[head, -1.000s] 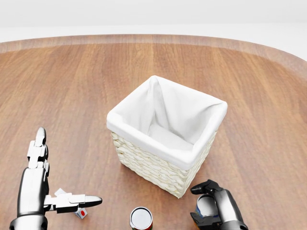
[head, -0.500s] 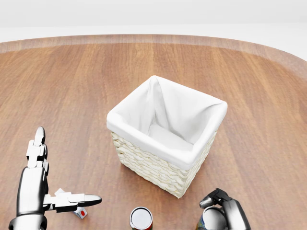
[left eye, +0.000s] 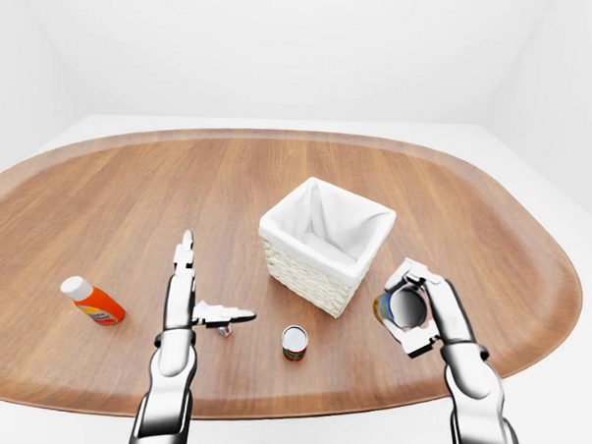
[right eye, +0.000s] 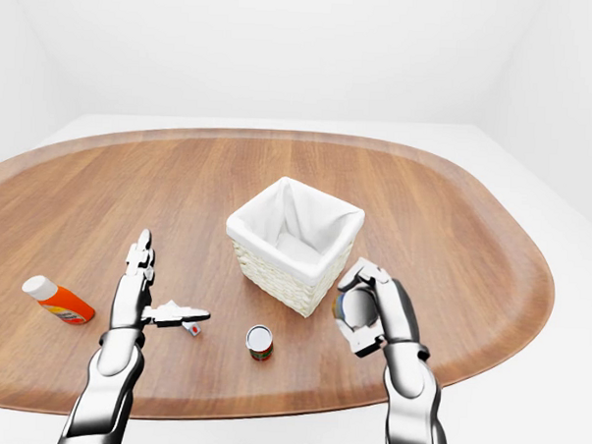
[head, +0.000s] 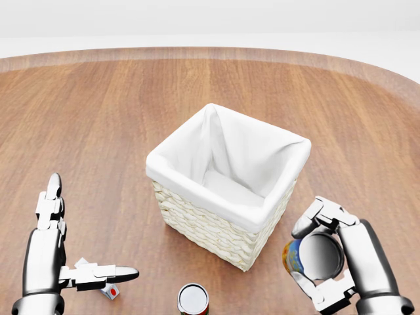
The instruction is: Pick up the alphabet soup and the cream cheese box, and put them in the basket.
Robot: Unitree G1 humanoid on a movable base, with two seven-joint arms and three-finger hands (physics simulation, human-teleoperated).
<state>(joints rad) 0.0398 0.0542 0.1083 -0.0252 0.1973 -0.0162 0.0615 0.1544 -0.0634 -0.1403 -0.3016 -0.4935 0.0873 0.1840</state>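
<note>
Beside the white-lined wicker basket on the wooden table, the right hand wraps its fingers around the soup can, lifted off the surface. The left hand hovers spread wide over a small box. Another can and an orange bottle stand apart.

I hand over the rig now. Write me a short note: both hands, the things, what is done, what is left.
Right hand: shut on a can, lifted beside the basket, at its right in the head view.
Left hand: open, over a small box on the table.
Second can stands near the bottom edge.
Basket holds nothing.
Left: all four items; labels unreadable.
</note>
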